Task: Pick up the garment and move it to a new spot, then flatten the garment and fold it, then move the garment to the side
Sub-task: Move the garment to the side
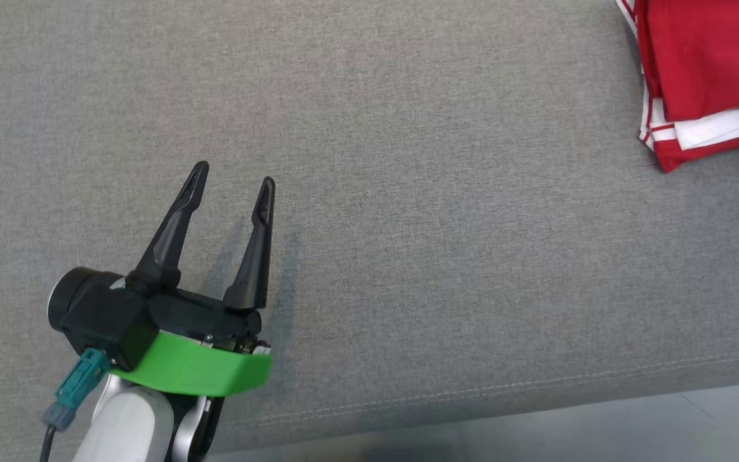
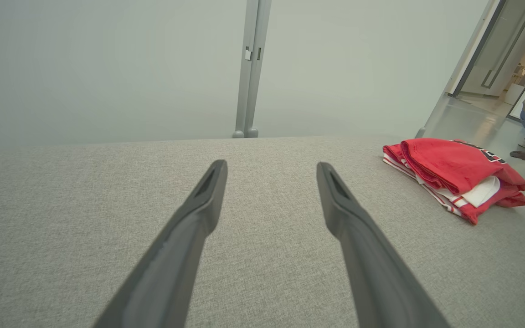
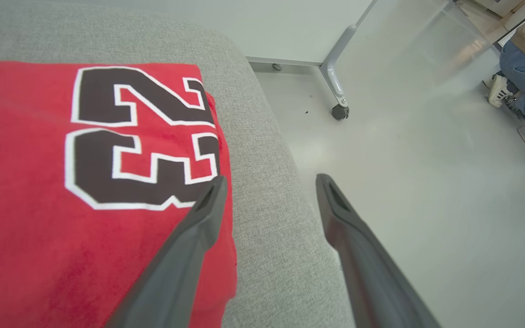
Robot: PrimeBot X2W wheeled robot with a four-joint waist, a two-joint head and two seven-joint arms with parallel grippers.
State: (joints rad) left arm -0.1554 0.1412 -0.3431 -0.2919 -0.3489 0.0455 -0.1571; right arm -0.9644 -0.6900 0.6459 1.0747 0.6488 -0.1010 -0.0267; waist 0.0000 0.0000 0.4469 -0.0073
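The grey upholstered surface carries 1 folded red garment, numbered 23, near its right edge.

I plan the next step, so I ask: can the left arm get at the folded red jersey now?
Probably yes, with a long stretch: only bare grey fabric cushion lies between the left gripper, fingers open, and the folded red jersey with white trim, far to its right.

Bright, soft, even light here. A faint shadow lies on the grey cushion just right of the left end effector. Wrist views bow at the edges. The floor beyond the right end effector gleams mildly.
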